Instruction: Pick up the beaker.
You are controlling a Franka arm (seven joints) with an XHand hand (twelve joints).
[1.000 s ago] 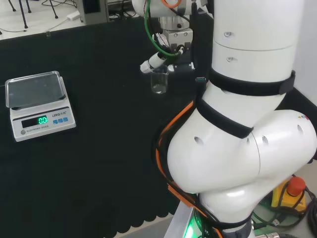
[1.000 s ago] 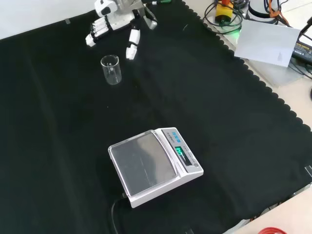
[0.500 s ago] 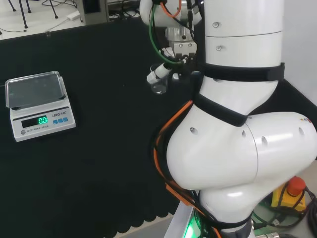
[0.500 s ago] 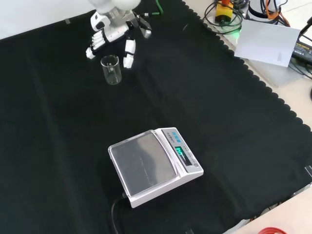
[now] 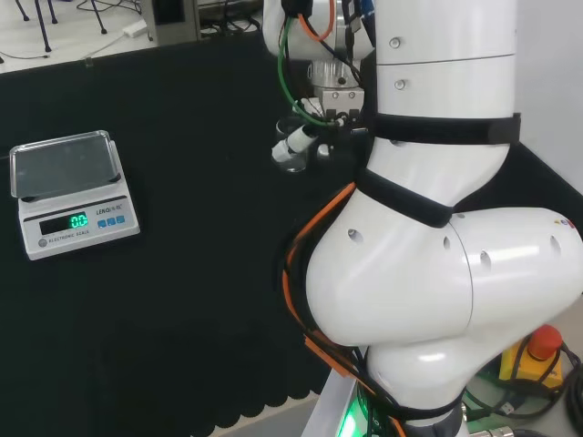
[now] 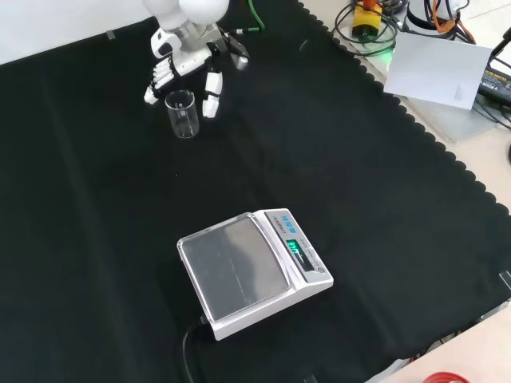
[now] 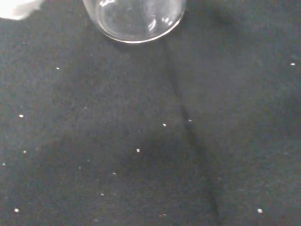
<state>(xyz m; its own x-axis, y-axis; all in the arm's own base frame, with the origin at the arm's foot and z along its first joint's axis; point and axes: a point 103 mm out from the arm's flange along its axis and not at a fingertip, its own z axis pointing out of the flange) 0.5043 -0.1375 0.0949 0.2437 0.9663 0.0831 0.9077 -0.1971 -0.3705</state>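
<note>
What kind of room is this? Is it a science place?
Probably a robot laboratory. A clear glass beaker stands on a bench covered in black cloth, a white weighing scale sits nearby, and a black and white robot hand reaches round the beaker.

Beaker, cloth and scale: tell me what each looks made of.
Beaker: clear glass or plastic, glossy; the cloth shows through its wall and the rim catches light.
Cloth: black woven fabric, matte, with lint specks and a scalloped edge.
Scale: white housing, probably plastic, with a shiny, likely metal pan.
</note>
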